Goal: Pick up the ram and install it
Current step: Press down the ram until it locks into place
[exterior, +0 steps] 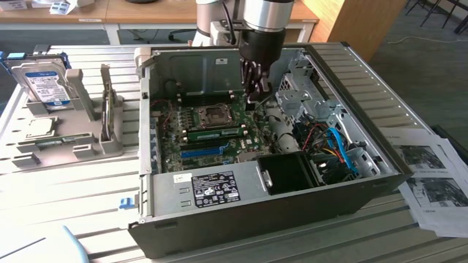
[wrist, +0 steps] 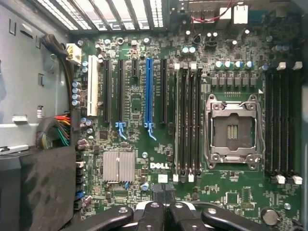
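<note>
**Closed gripper low in the case, ram standing in a motherboard slot**

The gripper (exterior: 254, 100) hung inside the open computer case (exterior: 241, 219), its fingers pressed together with nothing between them. In the wrist view the gripper (wrist: 163, 192) showed the same: two dark fingertips side by side, empty, low over the motherboard (wrist: 130, 202).

The ram (exterior: 219, 133) stood on edge in a slot just below the fingertips, toward the exterior view's left of them and a little nearer that camera. Its green face and row of black chips were turned to the exterior view. Whether the fingers touched it could not be told.

The empty processor socket (exterior: 216, 113) lay beside the gripper, toward the exterior view's left of it. Beyond the ram from the gripper ran the blue slot (exterior: 201, 152). In the wrist view the bank of memory slots (wrist: 188, 120) began just ahead of the fingertips, between the processor socket (wrist: 233, 127) and the blue slot (wrist: 148, 91). Which slot held the stick was not clear there.

Well apart from the gripper, outside the case on the exterior view's left, a grey holder (exterior: 80, 150) carried a hard drive (exterior: 45, 82). Printed sheets (exterior: 431, 175) lay outside on the exterior view's right.
</note>
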Tool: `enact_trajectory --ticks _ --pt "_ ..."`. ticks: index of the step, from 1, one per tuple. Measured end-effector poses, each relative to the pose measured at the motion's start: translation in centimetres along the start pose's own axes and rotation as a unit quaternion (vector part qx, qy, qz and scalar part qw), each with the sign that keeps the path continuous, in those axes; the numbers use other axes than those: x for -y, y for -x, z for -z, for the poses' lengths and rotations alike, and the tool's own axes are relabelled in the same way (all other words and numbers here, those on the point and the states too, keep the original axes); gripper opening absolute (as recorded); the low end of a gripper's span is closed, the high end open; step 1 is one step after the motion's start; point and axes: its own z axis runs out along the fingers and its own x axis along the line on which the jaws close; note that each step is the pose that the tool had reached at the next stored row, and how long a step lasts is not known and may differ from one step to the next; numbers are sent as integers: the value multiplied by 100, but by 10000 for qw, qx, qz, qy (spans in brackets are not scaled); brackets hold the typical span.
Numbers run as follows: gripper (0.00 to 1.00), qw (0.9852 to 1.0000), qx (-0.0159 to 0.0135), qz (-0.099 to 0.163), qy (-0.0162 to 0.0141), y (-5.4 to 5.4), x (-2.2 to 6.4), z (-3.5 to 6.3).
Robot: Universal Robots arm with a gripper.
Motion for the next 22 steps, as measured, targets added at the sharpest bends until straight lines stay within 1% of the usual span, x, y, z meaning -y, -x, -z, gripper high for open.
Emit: enact_trajectory --ticks 6,14,22 --pt "9 10000 -37 -1 -8 10 2 -104" --pt "9 10000 -82 -2 -10 25 5 -248" --pt "9 9999 -138 -4 -13 38 8 -390"
